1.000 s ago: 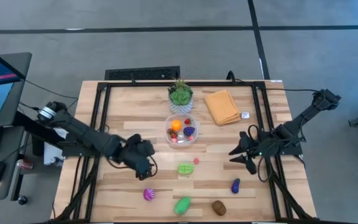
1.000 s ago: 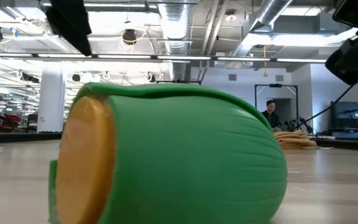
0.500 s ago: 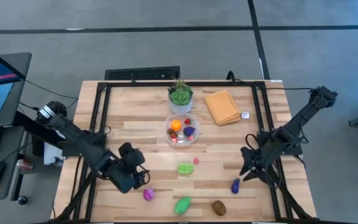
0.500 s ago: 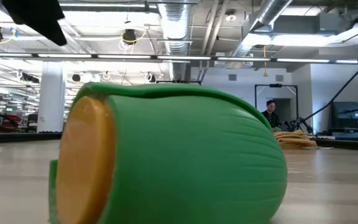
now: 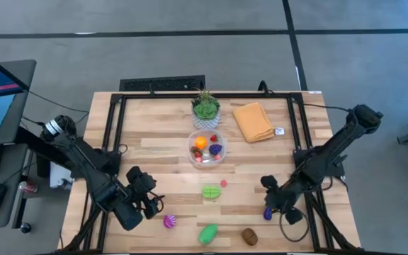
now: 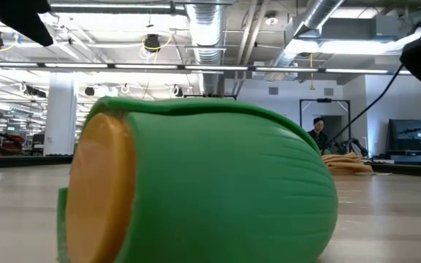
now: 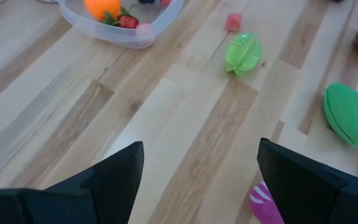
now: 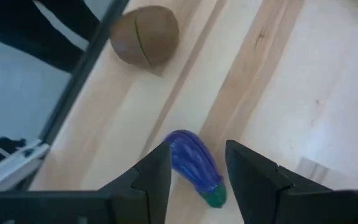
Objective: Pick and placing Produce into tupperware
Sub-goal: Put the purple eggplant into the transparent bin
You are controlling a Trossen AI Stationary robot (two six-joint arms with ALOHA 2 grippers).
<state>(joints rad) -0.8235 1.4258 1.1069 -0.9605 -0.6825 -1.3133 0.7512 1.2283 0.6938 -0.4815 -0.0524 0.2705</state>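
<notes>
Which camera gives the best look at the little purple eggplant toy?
The right wrist view: the purple eggplant sits low in the frame between the right gripper's open fingers. The high view shows it tiny beside that gripper. The low and left wrist views miss it.

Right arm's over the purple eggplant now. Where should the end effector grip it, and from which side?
Grip the eggplant across its purple middle, coming straight down from above. It lies flat on the table, long and narrow, with its green cap at one end. The right end effector is open and still above it, so closing across the narrow width looks best.
</notes>
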